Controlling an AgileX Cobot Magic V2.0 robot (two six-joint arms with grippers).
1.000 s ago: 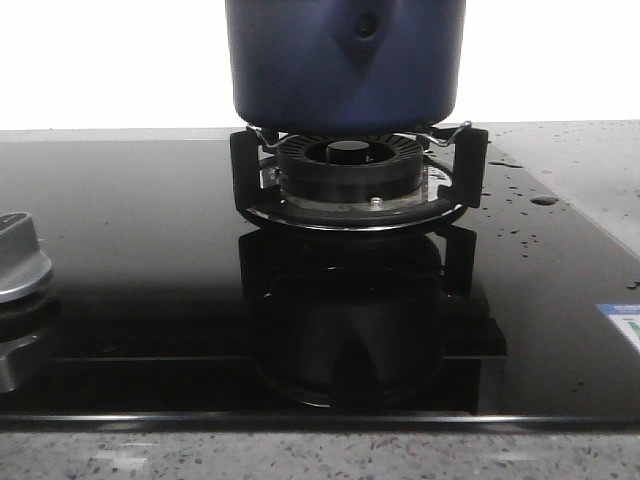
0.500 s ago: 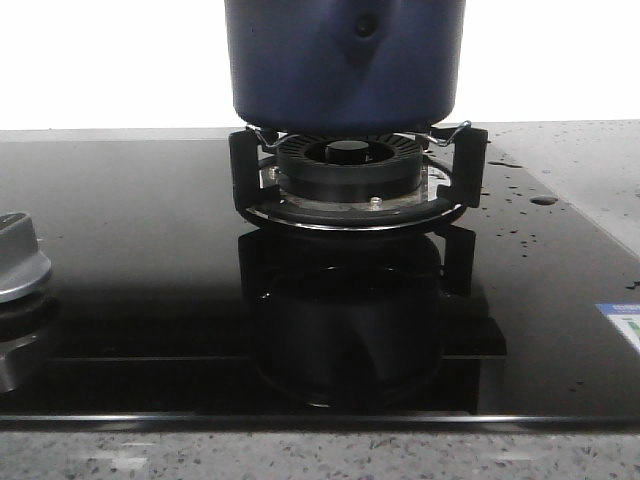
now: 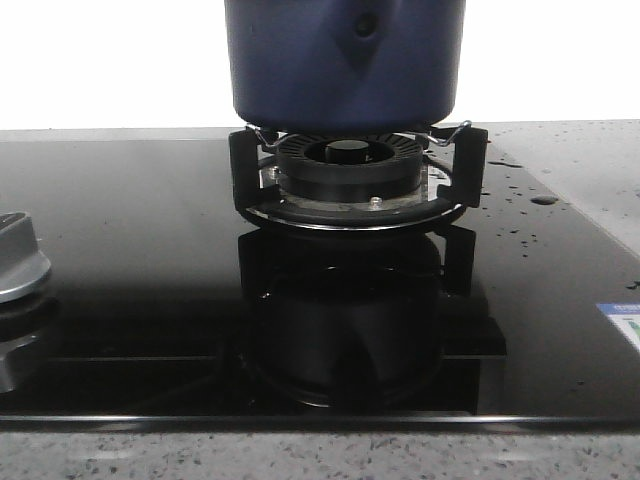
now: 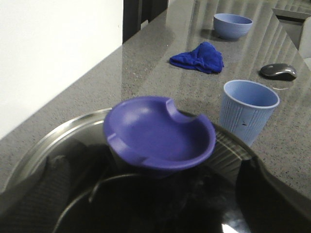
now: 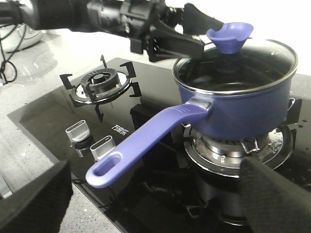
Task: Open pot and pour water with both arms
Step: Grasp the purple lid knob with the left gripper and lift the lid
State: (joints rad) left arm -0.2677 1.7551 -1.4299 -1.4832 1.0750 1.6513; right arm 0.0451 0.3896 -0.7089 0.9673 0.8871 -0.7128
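The dark navy pot [image 3: 345,60] stands on the black ring burner [image 3: 350,178]; no gripper shows in the front view. In the right wrist view the pot [image 5: 238,114] carries its glass lid [image 5: 252,60], topped by a purple knob [image 5: 229,35]. My left gripper [image 5: 193,33] is open right beside that knob, one finger above and one below. In the left wrist view the knob [image 4: 160,128] sits between and ahead of the open left gripper [image 4: 155,194]. My right gripper [image 5: 155,199] is open wide, and the pot's long purple handle [image 5: 146,141] points toward the gap.
A second burner [image 5: 99,85] and two silver stove knobs [image 5: 80,131] lie on the black glass hob. Beyond the pot on the grey counter are a blue cup [image 4: 248,109], a blue cloth [image 4: 199,57], a blue bowl [image 4: 232,24] and a mouse [image 4: 278,71].
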